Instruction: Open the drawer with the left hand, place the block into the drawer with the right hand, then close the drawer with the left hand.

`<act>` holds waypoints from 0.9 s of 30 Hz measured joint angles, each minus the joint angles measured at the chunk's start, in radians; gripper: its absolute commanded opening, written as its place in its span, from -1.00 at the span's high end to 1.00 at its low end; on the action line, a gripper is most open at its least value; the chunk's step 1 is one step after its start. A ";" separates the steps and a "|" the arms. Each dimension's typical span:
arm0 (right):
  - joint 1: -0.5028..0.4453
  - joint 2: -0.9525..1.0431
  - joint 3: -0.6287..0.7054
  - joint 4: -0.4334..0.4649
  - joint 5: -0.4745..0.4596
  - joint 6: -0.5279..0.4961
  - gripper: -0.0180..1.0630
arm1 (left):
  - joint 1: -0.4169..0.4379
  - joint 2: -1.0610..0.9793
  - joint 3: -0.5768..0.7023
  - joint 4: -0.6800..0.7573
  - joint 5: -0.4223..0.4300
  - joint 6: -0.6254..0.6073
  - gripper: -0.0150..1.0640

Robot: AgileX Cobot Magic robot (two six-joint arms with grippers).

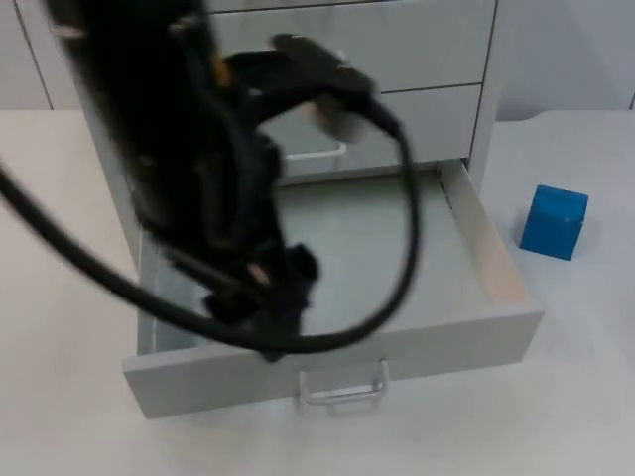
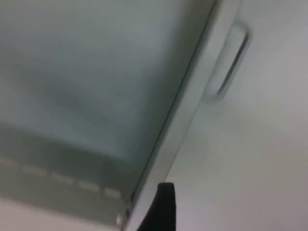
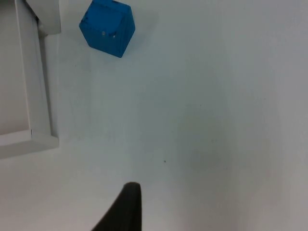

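The bottom drawer (image 1: 451, 345) of a white cabinet (image 1: 417, 59) stands pulled out, with its metal handle (image 1: 342, 389) on the front panel and nothing inside. My left gripper (image 1: 270, 332) hangs over the drawer's front left part, just behind the front panel. The left wrist view looks blurrily onto the drawer's front rim (image 2: 190, 106) and handle (image 2: 232, 60). A blue block (image 1: 554, 222) sits on the table to the right of the drawer. My right gripper (image 3: 126, 208) hovers over bare table, well short of the blue block (image 3: 107, 28) and beside the drawer's corner (image 3: 39, 101).
Closed upper drawers (image 1: 397, 109) with a handle (image 1: 316, 155) rise behind the open one. White table top (image 1: 585, 377) lies open to the right and in front of the drawer.
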 measured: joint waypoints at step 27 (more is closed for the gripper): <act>0.000 0.000 0.000 0.000 0.000 0.000 -0.98 | 0.661 -0.528 0.326 -0.016 -0.040 -0.188 -0.49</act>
